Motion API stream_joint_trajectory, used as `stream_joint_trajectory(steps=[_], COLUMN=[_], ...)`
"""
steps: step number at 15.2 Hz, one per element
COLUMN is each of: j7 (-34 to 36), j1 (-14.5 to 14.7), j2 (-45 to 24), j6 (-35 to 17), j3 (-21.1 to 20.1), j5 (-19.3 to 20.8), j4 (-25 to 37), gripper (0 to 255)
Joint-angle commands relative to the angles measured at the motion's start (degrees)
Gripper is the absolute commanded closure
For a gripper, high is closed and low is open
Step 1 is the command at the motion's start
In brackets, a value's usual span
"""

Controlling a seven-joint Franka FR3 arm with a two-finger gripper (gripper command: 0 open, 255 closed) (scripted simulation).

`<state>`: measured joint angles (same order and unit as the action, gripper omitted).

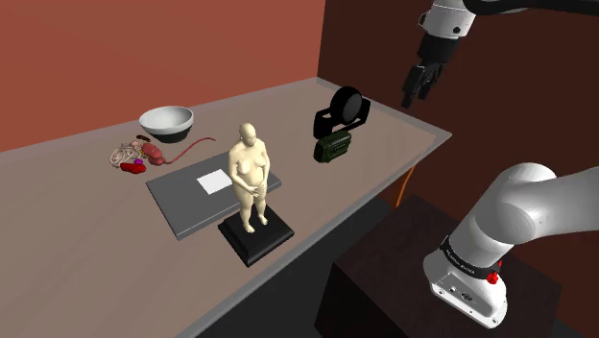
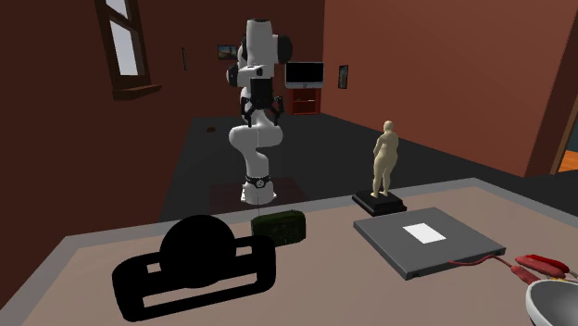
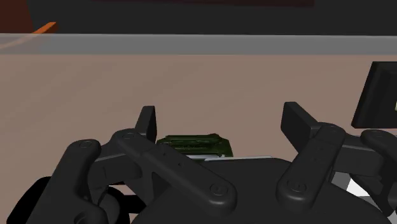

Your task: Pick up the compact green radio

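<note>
Behind end effector [image 3: 220, 114], green radio [image 3: 194, 144] partly hidden.

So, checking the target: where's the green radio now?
In the shoulder view, the green radio sits right of the figurine, just in front of the black device.

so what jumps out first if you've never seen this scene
The tan figurine on its black base stands tallest, near the table edge in the shoulder view. Further right, the small green radio sits next to a black round-topped object, with the gripper high up to its right, fingers apart.
</note>
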<state>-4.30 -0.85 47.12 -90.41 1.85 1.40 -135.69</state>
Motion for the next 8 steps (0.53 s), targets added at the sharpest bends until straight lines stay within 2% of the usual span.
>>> stream_joint_trajectory(steps=[1,8], j7=[0.00,-22.02], j1=[0.00,5.05], j2=[0.00,-8.62], j6=[0.00,-13.31], j3=[0.00,8.67], j5=[0.00,5.32], j4=[0.00,-3.29], gripper=[0,0])
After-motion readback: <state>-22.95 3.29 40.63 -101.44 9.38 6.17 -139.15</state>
